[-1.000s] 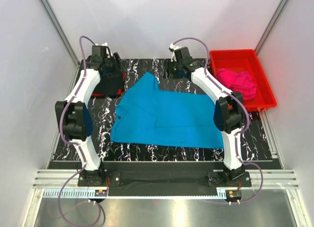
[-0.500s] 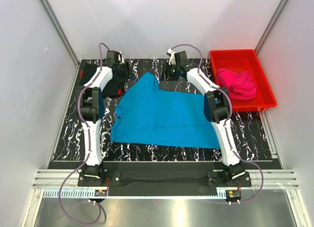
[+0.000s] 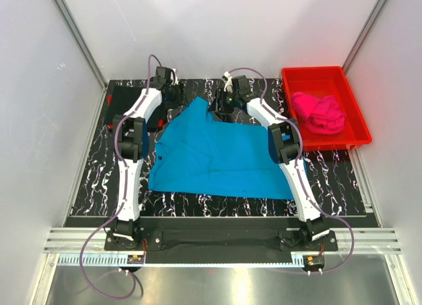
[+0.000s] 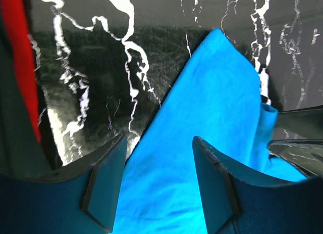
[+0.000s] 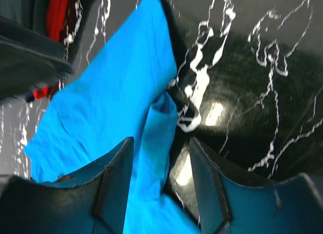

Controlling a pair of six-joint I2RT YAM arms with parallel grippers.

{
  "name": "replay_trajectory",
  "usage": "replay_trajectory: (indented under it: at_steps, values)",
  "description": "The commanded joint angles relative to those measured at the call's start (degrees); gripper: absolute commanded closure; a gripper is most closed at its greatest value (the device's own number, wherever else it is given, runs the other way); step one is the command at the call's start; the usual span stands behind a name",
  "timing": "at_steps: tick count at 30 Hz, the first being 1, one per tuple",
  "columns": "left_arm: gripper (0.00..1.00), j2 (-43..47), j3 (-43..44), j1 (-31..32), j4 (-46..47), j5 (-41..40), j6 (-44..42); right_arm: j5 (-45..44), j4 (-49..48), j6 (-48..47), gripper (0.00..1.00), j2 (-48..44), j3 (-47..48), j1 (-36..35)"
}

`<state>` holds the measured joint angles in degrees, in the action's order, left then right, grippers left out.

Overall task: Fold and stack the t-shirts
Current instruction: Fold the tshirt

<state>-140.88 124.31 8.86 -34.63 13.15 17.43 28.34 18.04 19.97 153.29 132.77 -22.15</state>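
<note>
The turquoise t-shirt (image 3: 217, 153) lies spread on the marbled mat, one corner pointing to the far side. My left gripper (image 3: 178, 95) is open just left of that far corner. In the left wrist view the left gripper (image 4: 159, 148) has its jaws apart over the shirt's edge (image 4: 212, 92). My right gripper (image 3: 221, 106) is open at the corner's right side. In the right wrist view the right gripper (image 5: 161, 153) straddles a rolled fold of the turquoise cloth (image 5: 159, 128). The pink t-shirt (image 3: 320, 111) lies bunched in the red bin (image 3: 315, 76). The black folded t-shirt (image 3: 124, 99) sits at the far left.
The red bin stands at the far right, on the mat's corner. A red item (image 4: 20, 57) shows beside the black folded shirt. White walls and metal rails close in the back and sides. Bare marbled mat (image 3: 217, 203) runs along the near edge.
Both grippers have moved inward to the turquoise shirt's far corner. The left one came right from above the black shirt; the right one shifted left. The shirt has not moved.
</note>
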Motion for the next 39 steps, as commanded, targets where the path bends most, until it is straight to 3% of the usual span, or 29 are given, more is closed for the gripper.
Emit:
replay_trajectory:
  at_steps: [1, 4, 7, 8, 11, 12, 15, 19, 26, 39]
  values:
    - [0.4, -2.4, 3.8, 0.8, -0.6, -3.0, -2.1, -0.5, -3.8, 3.1, 0.45, 1.4, 3.5, -0.6]
    - [0.39, -4.5, 5.6, 0.8, -1.0, -2.5, -1.6, -1.1, -3.8, 3.7, 0.51, 2.5, 5.0, -0.5]
    - [0.4, -5.6, 6.4, 0.8, -0.9, -1.5, -1.0, -0.9, -4.9, 3.5, 0.7, 2.8, 5.1, -0.5]
    - [0.45, -5.8, 6.3, 0.8, -0.7, -1.3, -0.8, -1.7, -5.0, 3.2, 0.84, 2.4, 4.9, -0.5]
    - [0.64, -6.3, 7.0, 0.8, -0.3, -0.8, -0.7, -3.1, -6.1, 2.0, 0.99, 1.0, 3.7, -0.5]
    - [0.82, -6.3, 7.5, 0.7, -0.3, -0.8, -0.6, -3.6, -6.7, 1.7, 1.0, 0.4, 3.4, -0.5]
    - [1.0, -5.5, 7.6, 0.4, -0.2, -1.9, 0.3, -6.5, -8.9, 1.4, 1.0, -2.2, 0.4, -0.3]
    - [1.0, -4.3, 6.0, -1.2, 0.8, -2.0, 3.2, -9.3, -11.2, 2.2, 1.0, -5.1, -4.3, 0.1]
    - [1.0, -0.5, -0.7, -5.2, 8.3, 4.9, 12.2, -9.8, -12.9, 3.9, 1.0, -6.7, -8.0, 0.8]
    - [0.98, 4.6, -4.0, -5.2, 14.2, 15.1, 11.0, -5.2, -20.8, 1.9, 1.0, -10.9, -11.0, 0.9]
